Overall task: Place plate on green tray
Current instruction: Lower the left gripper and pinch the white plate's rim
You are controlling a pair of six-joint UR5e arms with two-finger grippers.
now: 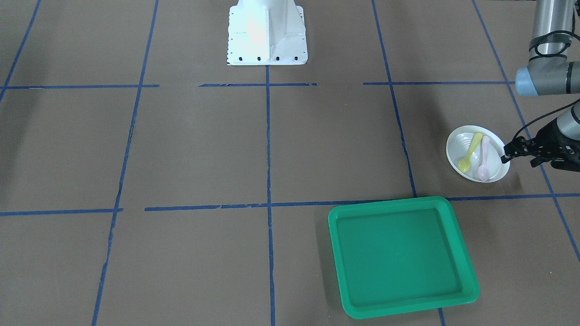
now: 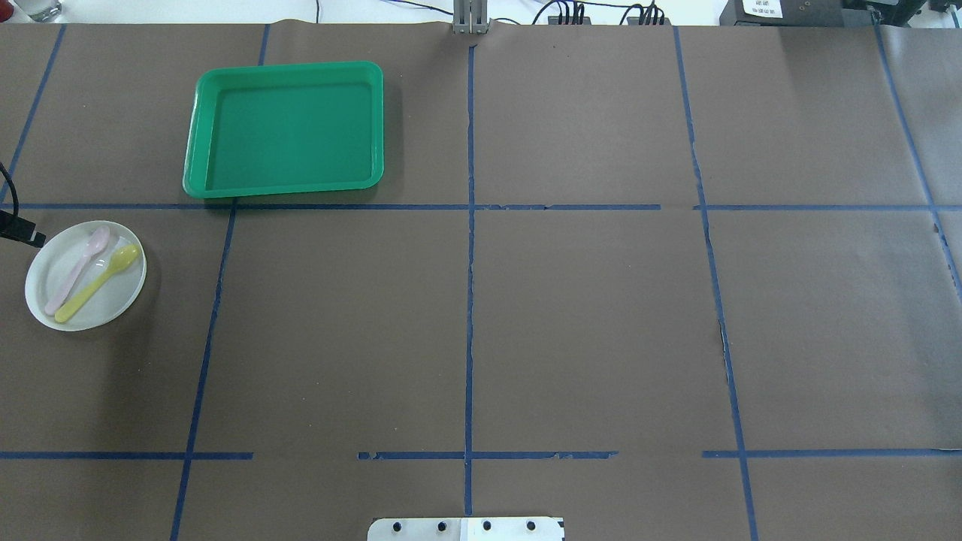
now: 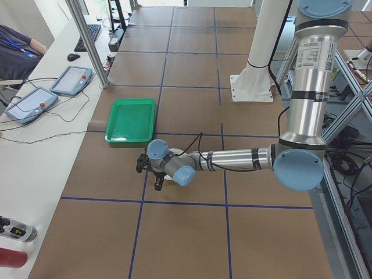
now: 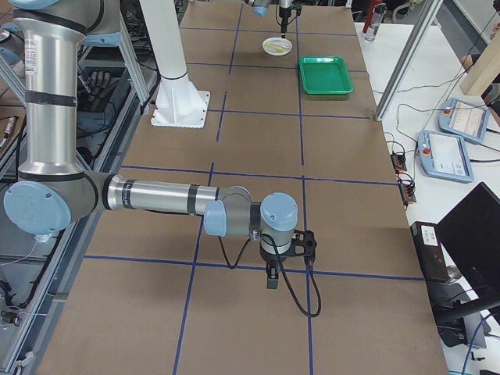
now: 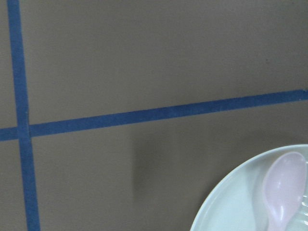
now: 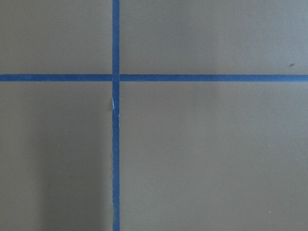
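The small white plate (image 1: 494, 164) lies on the brown table at my left, with a yellow spoon (image 1: 469, 152) and a pink spoon (image 1: 484, 158) in it. In the overhead view the plate (image 2: 113, 300) is at the left edge. The green tray (image 1: 403, 256) is empty and lies apart from the plate, further from my base; it also shows in the overhead view (image 2: 285, 128). My left gripper (image 1: 521, 156) hangs low at the plate's outer rim, with the jaws spread open and nothing in them. The left wrist view shows the plate's rim (image 5: 226, 211). My right gripper (image 4: 285, 251) shows only in the right side view; I cannot tell its state.
The white robot base (image 1: 267, 34) stands at the table's middle. Blue tape lines (image 2: 470, 300) cross the brown cover. A side table with tablets (image 3: 52, 93) and cables runs along the far edge, and a person (image 3: 17, 49) sits there.
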